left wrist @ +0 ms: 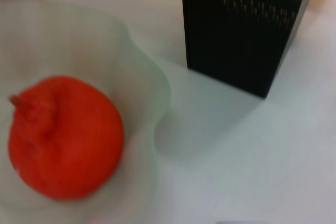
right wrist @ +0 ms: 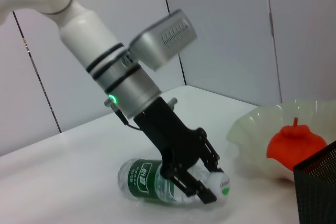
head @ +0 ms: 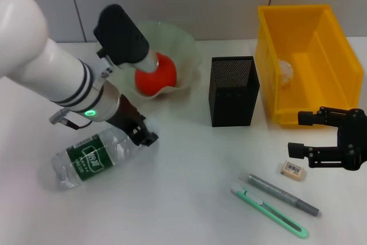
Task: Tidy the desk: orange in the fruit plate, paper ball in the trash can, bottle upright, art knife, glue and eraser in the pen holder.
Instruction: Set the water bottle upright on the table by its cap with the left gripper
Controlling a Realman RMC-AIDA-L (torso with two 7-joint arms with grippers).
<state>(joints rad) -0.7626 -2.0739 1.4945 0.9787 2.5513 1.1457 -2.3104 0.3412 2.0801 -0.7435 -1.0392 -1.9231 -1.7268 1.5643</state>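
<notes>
A clear bottle (head: 92, 159) with a green label lies on its side at the front left. My left gripper (head: 144, 135) is down at its neck and shut on it, as the right wrist view shows, with the fingers (right wrist: 202, 190) either side of the bottle (right wrist: 152, 182) by its white cap. The orange (head: 156, 74) rests in the pale fruit plate (head: 186, 44). A paper ball (head: 285, 72) lies inside the yellow trash can (head: 321, 27). Near the front right are the eraser (head: 292, 168), the grey glue (head: 284, 194) and the green art knife (head: 269, 210). My right gripper (head: 304, 134) hovers open well above the table.
The black mesh pen holder (head: 232, 90) stands mid-table between the plate and the trash can. In the left wrist view the orange (left wrist: 65, 137), the plate's rim (left wrist: 152, 93) and the pen holder (left wrist: 241, 24) show close by. A grey wall runs behind the table.
</notes>
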